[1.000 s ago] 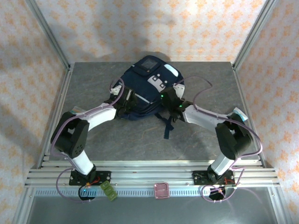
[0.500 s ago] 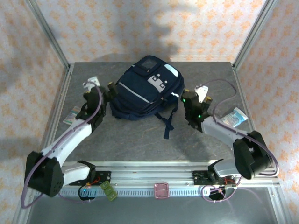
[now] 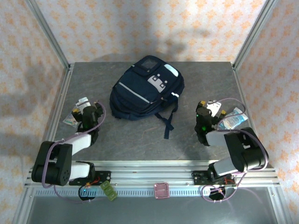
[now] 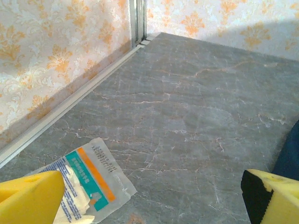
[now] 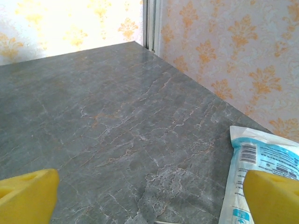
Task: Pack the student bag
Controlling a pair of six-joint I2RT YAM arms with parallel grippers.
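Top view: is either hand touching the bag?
No, the left hand and the right hand are each off to one side of the bag, with bare table showing between.

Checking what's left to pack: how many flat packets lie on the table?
2: a teal-and-orange packet at the table's left edge, a blue-and-white packet at its right edge. More may be hidden from view.

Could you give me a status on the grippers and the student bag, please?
Left gripper open, empty. Right gripper open, empty. Student bag flat mid-table, apart from both. Orange-striped packet by left, blue packet by right, outside the bag.
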